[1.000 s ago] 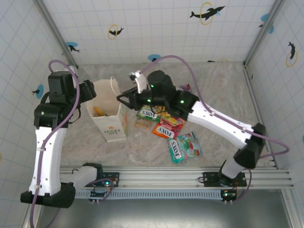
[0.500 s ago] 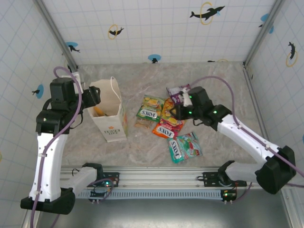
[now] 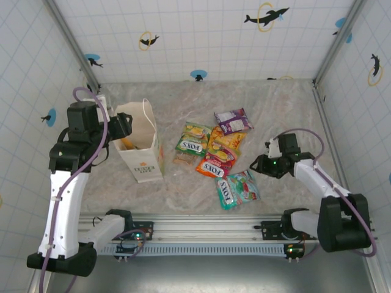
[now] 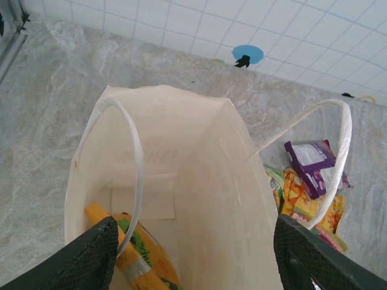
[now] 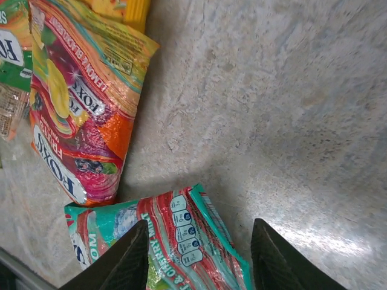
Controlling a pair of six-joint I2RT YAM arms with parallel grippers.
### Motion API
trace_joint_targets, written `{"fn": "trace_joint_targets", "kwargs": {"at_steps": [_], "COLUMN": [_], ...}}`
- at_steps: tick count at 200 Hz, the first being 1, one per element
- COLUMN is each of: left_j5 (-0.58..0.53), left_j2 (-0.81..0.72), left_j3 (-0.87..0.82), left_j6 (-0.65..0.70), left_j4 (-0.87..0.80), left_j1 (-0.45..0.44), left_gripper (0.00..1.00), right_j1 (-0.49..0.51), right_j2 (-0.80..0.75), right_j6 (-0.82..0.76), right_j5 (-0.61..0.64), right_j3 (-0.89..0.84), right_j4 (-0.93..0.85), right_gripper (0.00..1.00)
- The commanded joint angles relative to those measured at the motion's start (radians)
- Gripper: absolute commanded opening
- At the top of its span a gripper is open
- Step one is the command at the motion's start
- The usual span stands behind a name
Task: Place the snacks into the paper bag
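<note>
Seemingly empty, right hand [image 5: 201,241] gapes above teal "CHERRY MINT" packet [image 5: 175,220] beside red "FOX'S" packet [image 5: 72,121].

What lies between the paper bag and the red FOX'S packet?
A small clear packet, seen in the top view, lies between the paper bag and the red FOX'S packet.

A lab-style robot test cell: marbled grey tabletop [image 3: 287,110] boxed in by white grid-printed wall panels [image 3: 201,36] bearing dolphin stickers [image 3: 266,15], with grey aluminium corner posts [image 3: 70,39] and a slotted aluminium rail [image 3: 214,229].
</note>
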Motion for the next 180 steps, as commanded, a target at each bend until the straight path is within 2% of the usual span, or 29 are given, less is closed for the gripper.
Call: {"fn": "trace_joint_targets", "kwargs": {"at_steps": [1,59,95,125,156,180], "left_j5": [0.017,0.023,0.006,0.000,0.005,0.020], "left_j2": [-0.008,-0.006,-0.002,-0.003,0.001,-0.004], "left_j3": [-0.002,-0.008,-0.003,-0.008,-0.002,0.011], "left_j6": [0.022,0.021,0.013,0.014,0.018,0.030], "left_j4": [0.021,0.024,0.015,0.015,0.018,0.025], "left_j1": [0.005,0.004,0.006,0.004,0.005,0.005], "left_gripper": [0.69,0.69,0.69,0.69,0.68,0.68], "right_j1": [-0.010,-0.013,-0.014,-0.015,-0.021,-0.022], "right_j2": [0.041,0.142,0.186,0.168,0.136,0.071], "right_j6": [-0.015,-0.030,-0.043,-0.049,-0.058,-0.071], "right_j5": [-0.136,-0.133,-0.152,-0.141,-0.116,-0.103], "right_j3": [-0.033,-0.065,-0.076,-0.106,-0.113,-0.089], "right_j4": [0.109,0.213,0.223,0.214,0.210,0.192], "right_gripper": [0.47,0.46,0.39,0.27,0.01,0.00]}}
